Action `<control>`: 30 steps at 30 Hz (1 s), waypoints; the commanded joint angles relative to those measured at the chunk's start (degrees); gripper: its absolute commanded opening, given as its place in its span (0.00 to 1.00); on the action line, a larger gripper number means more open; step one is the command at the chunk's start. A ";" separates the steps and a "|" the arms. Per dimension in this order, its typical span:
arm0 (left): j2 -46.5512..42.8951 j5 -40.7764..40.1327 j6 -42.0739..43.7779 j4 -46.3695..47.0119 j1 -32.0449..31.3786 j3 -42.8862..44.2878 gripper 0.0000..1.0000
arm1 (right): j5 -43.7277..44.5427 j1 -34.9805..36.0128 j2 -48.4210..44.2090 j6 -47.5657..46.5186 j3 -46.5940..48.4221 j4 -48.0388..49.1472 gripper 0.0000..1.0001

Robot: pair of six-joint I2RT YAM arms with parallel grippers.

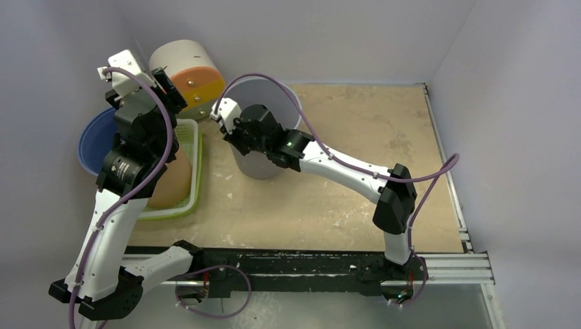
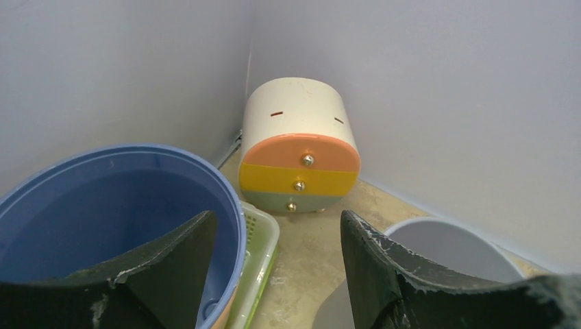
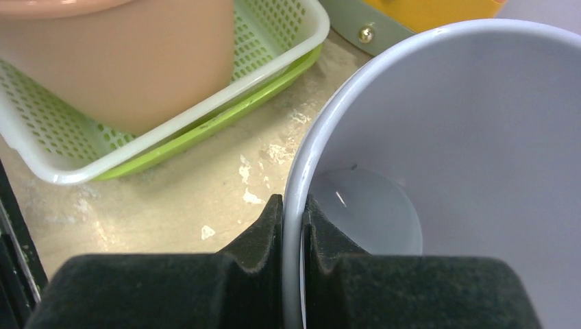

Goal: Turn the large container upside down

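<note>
The large container [image 1: 257, 163] is a pale grey bucket standing open side up in the middle of the table. It also shows in the right wrist view [image 3: 473, 130] and at the lower right of the left wrist view [image 2: 445, 250]. My right gripper [image 1: 229, 129] is shut on the bucket's near-left rim, one finger outside and one inside the wall [image 3: 293, 205]. My left gripper [image 1: 164, 86] is open and empty [image 2: 277, 226], held above the table's left side between the blue bowl and the grey bucket.
A blue bowl [image 1: 92, 140] sits at far left in a tan pot that stands in a green mesh basket [image 1: 195, 161]. A cream drawer unit with orange, yellow and green fronts [image 1: 188, 72] stands in the back left corner. Walls enclose the table.
</note>
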 commanded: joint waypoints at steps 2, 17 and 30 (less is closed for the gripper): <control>-1.05 0.10 -0.51 0.67 0.00 2.46 0.64 | 2.86 -4.03 -10.74 8.60 -5.72 13.21 0.00; -0.15 1.51 -0.51 -1.77 0.05 7.51 0.64 | -35.90 -24.81 -18.52 44.27 -28.72 56.11 0.00; 1.93 0.96 0.43 -4.94 0.05 12.05 0.64 | -47.14 -26.69 -1.14 78.27 -31.06 98.82 0.00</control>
